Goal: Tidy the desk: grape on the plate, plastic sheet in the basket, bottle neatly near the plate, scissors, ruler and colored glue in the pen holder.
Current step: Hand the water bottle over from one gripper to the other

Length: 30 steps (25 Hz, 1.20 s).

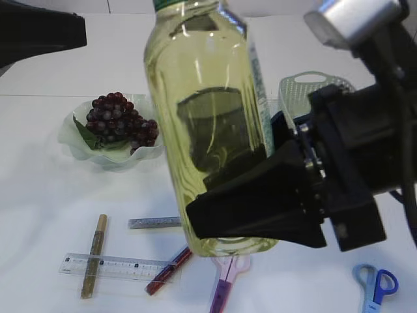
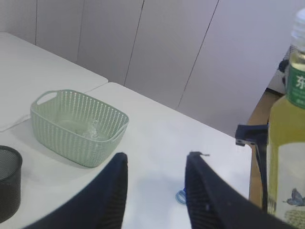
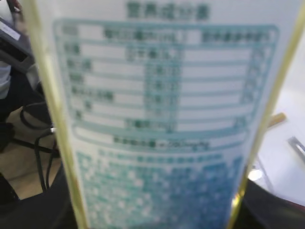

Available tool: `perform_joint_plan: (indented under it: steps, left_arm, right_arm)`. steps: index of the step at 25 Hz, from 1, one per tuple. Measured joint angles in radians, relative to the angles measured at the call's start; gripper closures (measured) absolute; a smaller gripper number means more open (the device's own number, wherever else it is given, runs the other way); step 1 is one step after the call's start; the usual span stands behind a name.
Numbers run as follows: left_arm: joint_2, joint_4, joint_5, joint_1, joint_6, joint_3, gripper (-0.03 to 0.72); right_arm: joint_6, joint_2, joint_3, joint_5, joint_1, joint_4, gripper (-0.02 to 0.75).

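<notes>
1. My right gripper (image 1: 260, 208) reaches in from the right and is clamped around the lower body of the bottle (image 1: 208, 124), holding it upright, lifted clear of the table (image 1: 39, 215) and right up close to the exterior camera.
2. My left gripper (image 2: 155, 191) hangs above the table with its black fingers (image 2: 112, 191) about half open, nothing between them.
3. Right wrist view is basically all bottle label, blurry teal print, can't read much. The bottle's cap is cut off at the top of the exterior view.
4. Bottle is clear plastic with pale yellow-green liquid. Through it I can make out the dark mesh pen holder (image 1: 212, 127), distorted.
5. Grapes (image 1: 117, 120) sit on the wavy pale green plate (image 1: 75, 147), far left.
6. Pale green perforated basket (image 2: 78, 126) has something clear and crinkly inside, hard to tell what.
7. Near edge: clear ruler (image 1: 114, 266) with a tan glue stick (image 1: 94, 255) lying across it, a red glue stick (image 1: 169, 270), a grey glue stick, pink scissors (image 1: 225, 283) partly behind the bottle, blue scissors (image 1: 376, 287) cut off at the frame edge.
</notes>
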Motion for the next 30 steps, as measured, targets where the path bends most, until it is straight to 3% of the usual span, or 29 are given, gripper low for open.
perform_joint_plan:
  steps: [7, 18, 30]
  left_arm:
    - [0.004, -0.017, 0.000, 0.000, 0.029, 0.023, 0.390]
    - [0.004, -0.040, 0.000, 0.000, 0.040, 0.023, 0.390]
    - [0.004, -0.070, 0.000, -0.087, 0.078, 0.023, 0.390]
  right_arm:
    - [-0.225, 0.111, 0.000, 0.048, -0.009, 0.169, 0.265]
    - [-0.341, 0.192, 0.000, 0.114, -0.164, 0.217, 0.265]
    - [-0.403, 0.306, 0.000, 0.116, -0.195, 0.252, 0.265]
